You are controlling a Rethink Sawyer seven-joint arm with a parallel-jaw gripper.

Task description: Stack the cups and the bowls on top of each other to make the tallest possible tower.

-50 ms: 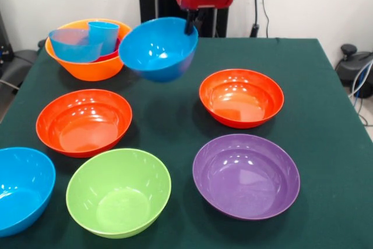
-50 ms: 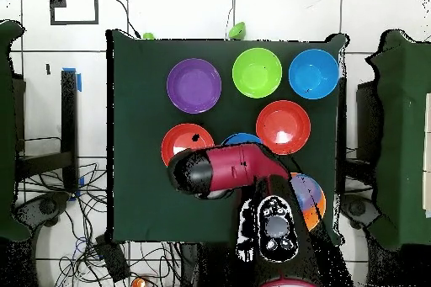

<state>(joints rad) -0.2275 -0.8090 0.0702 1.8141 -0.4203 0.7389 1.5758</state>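
I have a blue bowl (image 1: 158, 48) off the table, tilted so its mouth faces the near side; its shadow falls on the green table (image 1: 326, 121) below it. The gripper (image 1: 190, 27) is pinched on the bowl's far-right rim — the bowl hangs from that one edge, its bulk to the left of the claw.

The relation that matters: the stack lies to the left of the carried bowl, just beside it at the far-left corner. That stack is an orange bowl (image 1: 90, 67) holding a light-blue cup (image 1: 105, 34) and a light-blue dish (image 1: 73, 46), with a sliver of red between them.

My judgement — the move is a short carry leftward, and the bowl needs levelling before release, since it hangs askew.

Further out: a red-orange bowl (image 1: 241, 97) to the right, another red-orange bowl (image 1: 84, 122) on the left, a purple bowl (image 1: 246, 175) near right, a lime green bowl (image 1: 118, 192) near centre, a second blue bowl (image 1: 22, 189) at the near-left edge. All open side up, apart from each other.

Overhead, the arm (image 2: 223, 170) covers most of the carried bowl.
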